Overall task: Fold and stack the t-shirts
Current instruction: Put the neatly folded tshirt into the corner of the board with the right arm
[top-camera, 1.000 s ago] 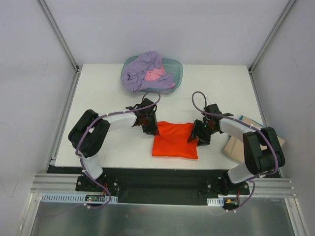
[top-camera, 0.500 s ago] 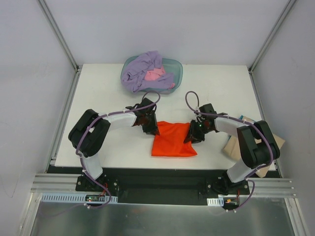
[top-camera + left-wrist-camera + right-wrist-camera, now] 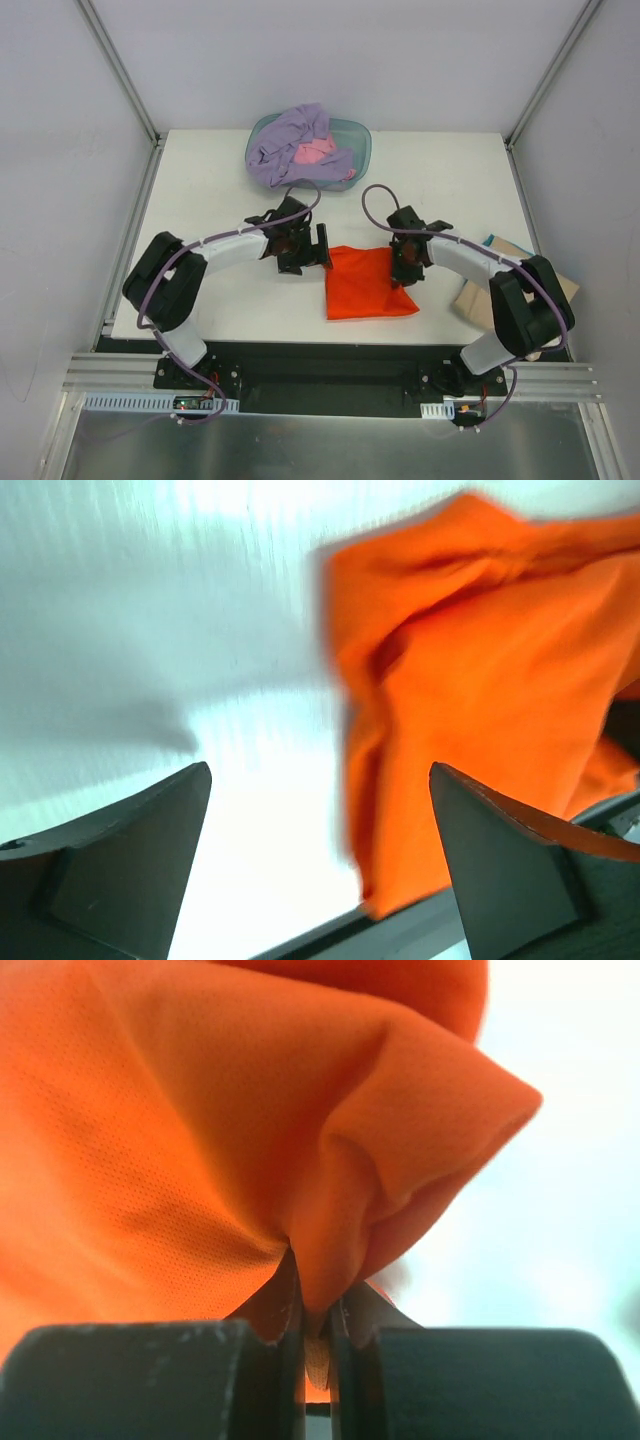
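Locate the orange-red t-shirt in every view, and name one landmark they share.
Top external: the orange-red t-shirt lies at the near middle of the white table.
Left wrist: it fills the right half, beyond the open left gripper.
Right wrist: it fills most of the frame, a fold pinched in the right gripper.
Shared landmark: the white table surface beside the shirt.

One orange-red t-shirt (image 3: 368,283), one lavender t-shirt (image 3: 290,140) and one pink t-shirt (image 3: 316,152) are in view, besides a folded tan t-shirt and a blue one under it. There is one teal tub (image 3: 358,135) and one white table (image 3: 200,190). The arms number two, the left arm (image 3: 225,245) and the right arm (image 3: 470,260). Each carries one gripper, which gives two: the left gripper (image 3: 320,780) and the right gripper (image 3: 317,1310), with two fingers apiece.
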{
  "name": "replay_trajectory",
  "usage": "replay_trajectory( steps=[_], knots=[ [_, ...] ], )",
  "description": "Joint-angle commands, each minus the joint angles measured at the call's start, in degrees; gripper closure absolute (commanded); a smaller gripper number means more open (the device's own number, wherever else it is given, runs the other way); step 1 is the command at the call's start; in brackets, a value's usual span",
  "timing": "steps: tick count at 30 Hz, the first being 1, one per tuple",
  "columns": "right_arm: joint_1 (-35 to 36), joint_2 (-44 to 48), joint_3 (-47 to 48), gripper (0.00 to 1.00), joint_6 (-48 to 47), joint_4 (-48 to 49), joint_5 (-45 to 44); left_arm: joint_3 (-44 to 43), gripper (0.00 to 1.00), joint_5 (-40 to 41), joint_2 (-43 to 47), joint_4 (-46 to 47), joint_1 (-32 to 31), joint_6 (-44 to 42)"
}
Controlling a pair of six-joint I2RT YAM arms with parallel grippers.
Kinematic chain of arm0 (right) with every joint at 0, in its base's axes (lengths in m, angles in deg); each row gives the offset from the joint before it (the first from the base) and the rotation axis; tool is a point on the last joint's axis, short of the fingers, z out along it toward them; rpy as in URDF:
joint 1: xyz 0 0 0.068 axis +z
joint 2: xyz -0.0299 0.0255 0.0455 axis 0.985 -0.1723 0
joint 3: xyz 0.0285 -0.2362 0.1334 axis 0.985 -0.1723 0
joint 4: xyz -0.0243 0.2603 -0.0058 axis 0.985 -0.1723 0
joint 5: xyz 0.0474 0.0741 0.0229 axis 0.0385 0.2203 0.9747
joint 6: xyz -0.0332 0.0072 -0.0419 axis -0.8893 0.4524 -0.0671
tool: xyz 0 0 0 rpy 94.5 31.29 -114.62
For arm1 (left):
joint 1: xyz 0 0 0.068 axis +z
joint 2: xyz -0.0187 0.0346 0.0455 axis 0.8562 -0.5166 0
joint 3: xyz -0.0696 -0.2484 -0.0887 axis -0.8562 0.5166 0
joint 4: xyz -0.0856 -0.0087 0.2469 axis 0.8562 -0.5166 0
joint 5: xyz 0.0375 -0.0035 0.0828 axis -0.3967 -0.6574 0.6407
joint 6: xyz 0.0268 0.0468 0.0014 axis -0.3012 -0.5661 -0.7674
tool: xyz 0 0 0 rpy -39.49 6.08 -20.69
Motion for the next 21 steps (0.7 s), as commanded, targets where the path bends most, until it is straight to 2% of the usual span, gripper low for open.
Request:
replay_trajectory(
  steps=[1,3,11,21],
  knots=[
    [0.2,5.6,3.5,0.99,3.6,-16.0,-20.8,2.2,0.06,2.6,8.9,-2.6,0.2,-3.2],
    [0.3,8.2,4.0,0.99,4.7,-20.9,-26.1,2.8,0.01,3.9,10.8,-2.8,0.4,-3.7],
    [-0.2,14.4,9.2,0.99,8.0,-34.7,-42.4,3.3,0.01,4.3,13.5,-3.7,1.0,-5.4],
    [-6.0,13.6,14.8,0.99,3.1,-43.3,-46.6,4.4,0.01,3.1,13.1,-3.9,3.0,-5.5]
  ],
)
